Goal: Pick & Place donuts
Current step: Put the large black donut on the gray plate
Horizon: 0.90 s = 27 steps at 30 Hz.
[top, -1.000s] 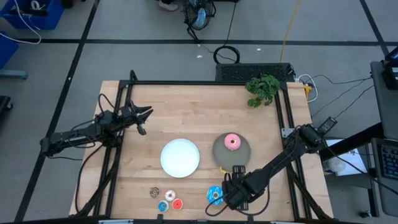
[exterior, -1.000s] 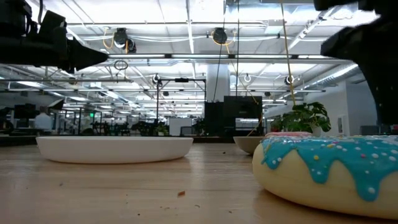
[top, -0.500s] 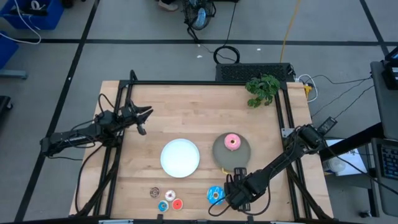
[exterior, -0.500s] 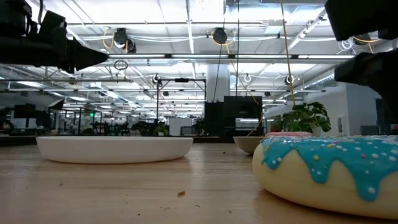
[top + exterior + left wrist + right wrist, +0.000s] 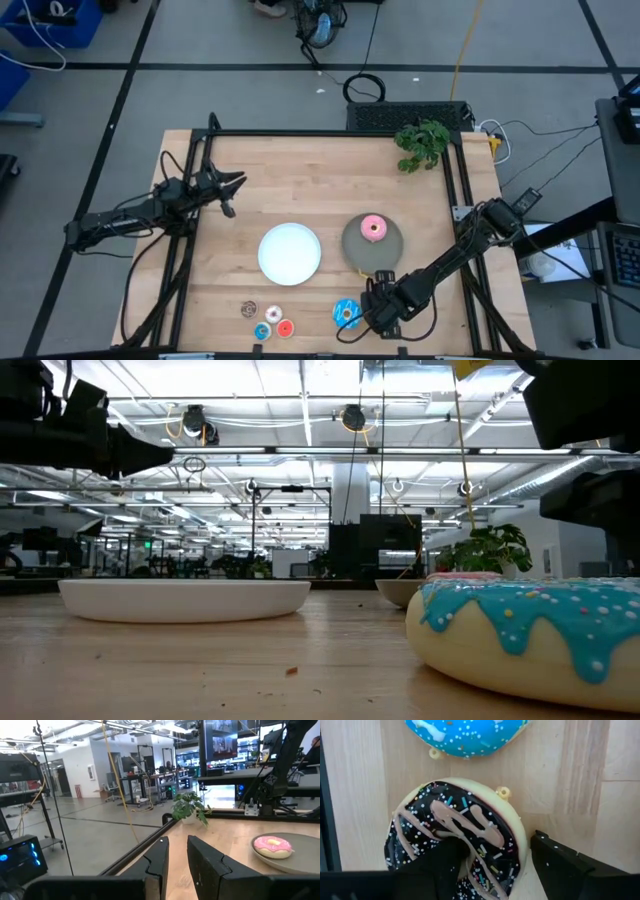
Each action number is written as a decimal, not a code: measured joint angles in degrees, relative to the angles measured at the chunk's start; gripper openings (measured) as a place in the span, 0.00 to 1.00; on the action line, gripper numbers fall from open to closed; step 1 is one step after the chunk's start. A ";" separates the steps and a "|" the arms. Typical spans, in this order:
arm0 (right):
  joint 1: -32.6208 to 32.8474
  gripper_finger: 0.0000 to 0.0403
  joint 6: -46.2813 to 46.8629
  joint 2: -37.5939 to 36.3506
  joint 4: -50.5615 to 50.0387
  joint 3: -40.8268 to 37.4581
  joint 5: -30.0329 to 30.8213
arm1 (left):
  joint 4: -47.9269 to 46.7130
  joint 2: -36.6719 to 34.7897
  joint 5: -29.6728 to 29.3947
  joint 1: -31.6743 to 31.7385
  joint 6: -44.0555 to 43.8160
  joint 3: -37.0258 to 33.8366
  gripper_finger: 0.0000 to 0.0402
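Note:
The dark brown drizzled donut [image 5: 455, 840] lies under my right gripper [image 5: 377, 308], next to the blue sprinkled donut [image 5: 346, 313] near the table's front edge. My right gripper [image 5: 495, 865] points down and is closing on the brown donut. The pink donut [image 5: 373, 228] rests on the round grey plate [image 5: 355, 245]. Several mini donuts [image 5: 268, 320] lie on the table at the front left. My left gripper [image 5: 236, 193] hangs open and empty above the table's left side, and the left wrist view [image 5: 178, 845] shows it too. My right gripper has one finger [image 5: 445, 860] in the brown donut's hole and the other finger [image 5: 560, 862] outside the ring's outer wall [image 5: 520, 845]. The fingers come from above, pointing down. The donut sits level, icing up. I cannot tell whether it is clear of the table.
The round white plate [image 5: 290, 252] stands at the middle of the table. A small green plant [image 5: 422, 143] stands at the far right corner. Black frame rails [image 5: 200, 160] run along the table's left and right sides.
My right gripper has gone down to the table. The blue donut has stayed where it was.

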 joint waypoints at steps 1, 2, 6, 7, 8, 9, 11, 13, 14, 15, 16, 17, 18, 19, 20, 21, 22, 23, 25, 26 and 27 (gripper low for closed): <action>0.01 0.53 -0.05 0.01 0.01 0.00 0.08 | 0.02 0.00 0.00 0.00 -0.11 0.00 0.19; 0.01 0.52 -0.07 0.02 -0.01 0.00 0.11 | 0.02 0.00 0.00 -0.02 -0.11 0.00 0.19; -0.01 0.46 0.01 0.08 -0.13 -0.04 0.12 | 0.02 0.00 -0.02 0.00 -0.35 0.00 0.19; -0.01 0.44 0.03 0.08 -0.16 -0.04 0.13 | 0.02 0.00 -0.02 -0.02 -0.37 0.00 0.19; -0.02 0.42 0.03 0.08 -0.22 -0.07 0.10 | 0.02 0.00 -0.02 -0.01 -0.37 0.00 0.19; -0.07 0.40 0.03 -0.09 -0.26 -0.11 0.08 | 0.00 0.00 -0.04 0.00 -0.40 0.00 0.19; -0.48 0.34 -0.54 -0.83 -0.13 -0.13 -0.56 | -0.02 0.00 -0.03 -0.02 -0.38 0.00 0.19; -1.16 0.27 -1.04 -2.06 -0.39 -0.33 -1.63 | -0.02 0.00 -0.04 -0.01 -0.35 0.00 0.19; -1.46 0.23 -1.17 -2.95 -0.72 -0.44 -1.90 | -0.02 0.00 -0.04 -0.01 -0.35 0.00 0.19; -1.90 0.19 -1.46 -4.05 -1.22 -0.42 -2.53 | -0.02 0.00 -0.09 -0.04 -0.35 0.00 0.19; -2.28 0.15 -1.85 -5.42 -1.82 -0.24 -2.99 | -0.06 0.00 -0.15 -0.04 -0.35 0.00 0.19; -2.58 0.11 -2.45 -6.97 -2.07 0.17 -3.26 | -0.11 0.00 -0.15 -0.04 -0.38 0.00 0.19; -2.96 0.07 -3.05 -8.61 -2.08 0.54 -3.62 | -0.11 0.00 -0.13 -0.04 -0.46 0.00 0.19; -3.31 0.04 -3.43 -10.32 -2.35 0.90 -3.96 | -0.17 0.00 -0.13 -0.04 -0.75 0.00 0.19; -3.63 0.03 -4.01 -12.04 -2.66 1.16 -3.94 | -0.33 0.00 -0.14 -0.04 -0.83 0.00 0.19; -3.95 0.03 -4.67 -13.67 -3.08 1.42 -3.87 | -0.44 0.00 -0.13 -0.04 -0.83 0.00 0.19; -4.30 0.04 -5.15 -15.45 -3.40 1.53 -3.71 | -0.41 0.00 -0.13 -0.04 -0.85 0.00 0.19; -4.79 0.05 -5.65 -17.23 -3.42 1.71 -3.55 | -0.37 0.00 -0.13 -0.02 -0.85 0.00 0.19; -5.75 0.06 -6.84 -20.97 -3.58 1.94 -3.29 | -0.39 0.00 -0.13 -0.02 -0.85 0.00 0.19; -6.21 0.06 -7.30 -22.71 -4.64 2.01 -3.10 | -0.33 0.00 -0.13 -0.02 -0.88 0.00 0.19; -6.76 0.05 -7.57 -24.39 -6.24 2.01 -2.93 | -0.32 0.00 -0.15 0.00 -0.88 0.00 0.19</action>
